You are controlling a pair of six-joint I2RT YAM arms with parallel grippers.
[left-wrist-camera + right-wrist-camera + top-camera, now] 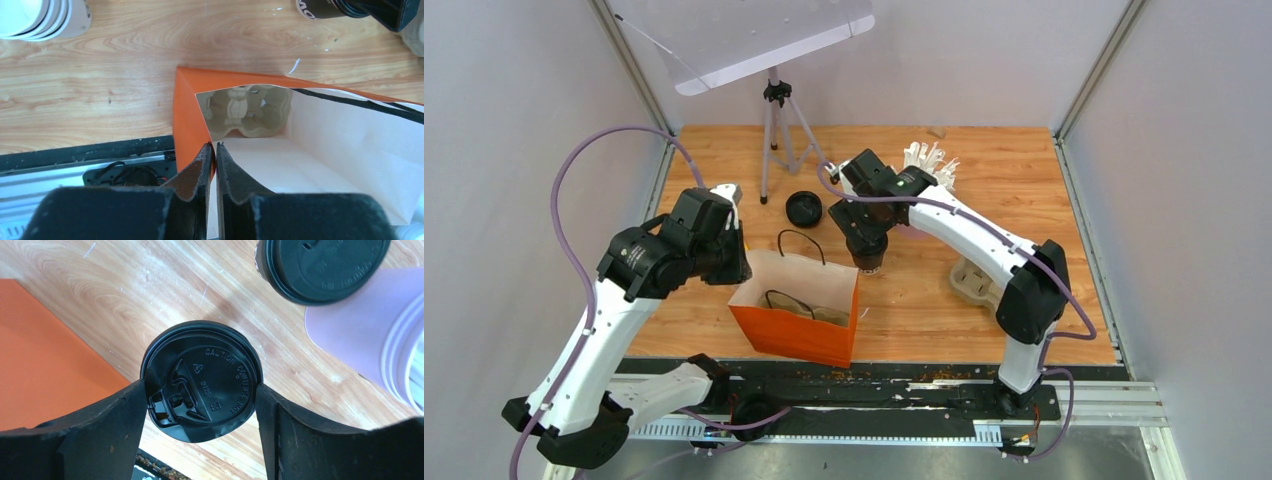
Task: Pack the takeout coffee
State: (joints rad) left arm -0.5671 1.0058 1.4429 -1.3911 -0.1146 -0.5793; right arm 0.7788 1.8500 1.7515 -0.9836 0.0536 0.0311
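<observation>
Both wrist views, we list: right gripper clasping the lidded cup just beside the bag, ready for loading; left gripper pinching the bag rim, presumably holding it open.

The left arm and the right arm are built alike, with smooth white shells on the long links and chunky black housings at the joints. Each stands on a black foot, the left base and the right base. A lilac left cable runs along one arm, and a matching right cable runs along the other. The left end effector has two matte black fingers that taper to thin tips, with grainy black blocks behind them. The right end effector has broad black fingers with a few pale specks on them.
</observation>
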